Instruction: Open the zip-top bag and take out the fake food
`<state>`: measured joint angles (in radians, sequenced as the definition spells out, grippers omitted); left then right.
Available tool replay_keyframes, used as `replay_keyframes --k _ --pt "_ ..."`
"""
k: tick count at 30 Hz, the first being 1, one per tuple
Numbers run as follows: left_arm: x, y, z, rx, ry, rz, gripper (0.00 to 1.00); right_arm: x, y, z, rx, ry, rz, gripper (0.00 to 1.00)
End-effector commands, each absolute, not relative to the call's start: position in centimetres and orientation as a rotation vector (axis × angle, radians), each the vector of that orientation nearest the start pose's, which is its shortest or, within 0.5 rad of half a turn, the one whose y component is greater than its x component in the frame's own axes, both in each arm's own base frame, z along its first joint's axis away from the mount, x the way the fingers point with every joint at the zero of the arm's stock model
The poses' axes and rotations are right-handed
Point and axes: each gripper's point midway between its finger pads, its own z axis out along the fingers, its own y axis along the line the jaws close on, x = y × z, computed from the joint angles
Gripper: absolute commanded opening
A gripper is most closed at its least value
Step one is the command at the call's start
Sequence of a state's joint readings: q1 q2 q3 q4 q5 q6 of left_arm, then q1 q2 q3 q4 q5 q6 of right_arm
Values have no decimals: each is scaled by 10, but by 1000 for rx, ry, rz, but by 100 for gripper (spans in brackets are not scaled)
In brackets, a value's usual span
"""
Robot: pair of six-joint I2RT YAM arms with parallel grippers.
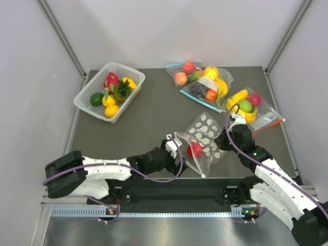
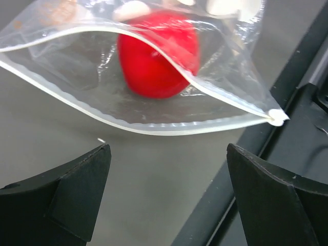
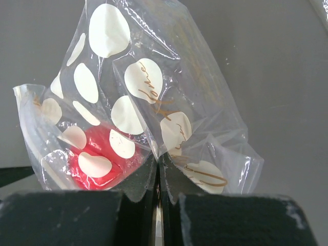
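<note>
Two arms, one basket, four bags, and the dotted one is open at the mouth.
On the dark table (image 1: 143, 128), one white basket (image 1: 127, 69) sits at ten o'clock holding a pink dragon fruit (image 1: 110, 81), a pineapple (image 1: 122, 90), a green fruit (image 1: 96, 99) and some yellow ones. At one o'clock there are two blue-strip bags (image 1: 205, 82) full of mixed fruit, and at two o'clock a red-orange-strip bag (image 1: 251, 107) with bananas and a green apple. Just past centre at four o'clock lies the zip-top bag (image 1: 205, 138) with its zip lips parted and one red piece (image 2: 156, 56) inside. The right gripper (image 3: 159, 189) has its jaws pinched tight on the bag's plastic. The left gripper (image 2: 169, 179) faces the mouth with jaws spread wide, holding nothing.
</note>
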<state>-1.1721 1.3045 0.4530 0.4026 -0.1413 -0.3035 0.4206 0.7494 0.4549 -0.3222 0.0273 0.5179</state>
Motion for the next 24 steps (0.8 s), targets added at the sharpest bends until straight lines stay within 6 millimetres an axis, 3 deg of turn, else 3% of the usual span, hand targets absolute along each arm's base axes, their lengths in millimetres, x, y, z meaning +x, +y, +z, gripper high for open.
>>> replay_keyframes --k 1,6,9,14,19,22,24 --pt "147 -337 94 810 1857 -838 99 249 122 132 164 2139 511 0" --pt "162 -348 115 787 1747 -815 99 247 122 131 159 2140 518 0" --pt "172 -356 111 822 1713 -756 99 245 124 133 153 2135 539 0" --pt "169 -373 110 891 1633 -797 99 242 125 136 145 2132 554 0" --pt "166 -383 121 904 1554 -842 98 239 126 136 137 2134 562 0" --pt "166 -385 121 930 1546 -829 93 239 126 136 140 2134 563 0" --pt "165 -387 124 942 1537 -824 84 240 126 137 140 2134 563 0"
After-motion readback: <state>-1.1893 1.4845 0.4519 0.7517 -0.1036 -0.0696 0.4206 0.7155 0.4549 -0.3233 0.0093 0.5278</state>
